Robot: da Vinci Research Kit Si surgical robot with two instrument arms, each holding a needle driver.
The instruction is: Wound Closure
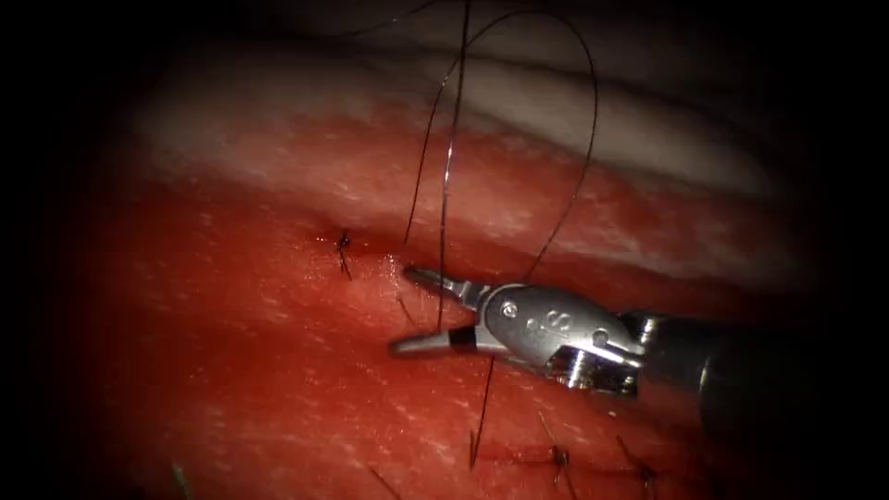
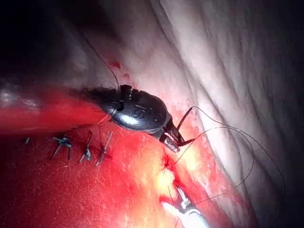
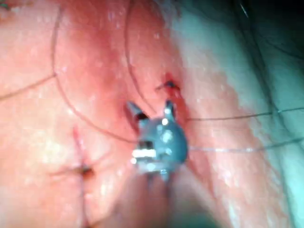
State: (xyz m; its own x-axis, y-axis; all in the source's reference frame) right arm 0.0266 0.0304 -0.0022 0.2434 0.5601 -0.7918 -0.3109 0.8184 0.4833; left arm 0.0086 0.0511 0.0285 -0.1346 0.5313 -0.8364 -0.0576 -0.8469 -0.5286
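Observation:
My right tool (image 1: 405, 311) comes in from the right and lies low over the red tissue (image 1: 231, 352), its jaws open and empty. One strand of dark thread (image 1: 444, 185) runs down between the jaws, and more of it loops high above the tissue. A tied stitch (image 1: 344, 243) sits just left of the upper jaw tip, at the end of the cut (image 1: 556, 268). The right wrist view shows the right tool (image 3: 150, 109) spread open near that stitch (image 3: 167, 85). In the left wrist view, my left tool (image 2: 173, 140) is shut on the thread (image 2: 223, 128) above the stitch (image 2: 166, 163).
Several finished stitches with short cut ends (image 1: 558, 456) lie along the near edge, seen too as stitches (image 2: 87, 153) in the left wrist view. Pale fatty tissue (image 1: 574, 120) rises behind the cut. Red fluid wets the surface around the jaws.

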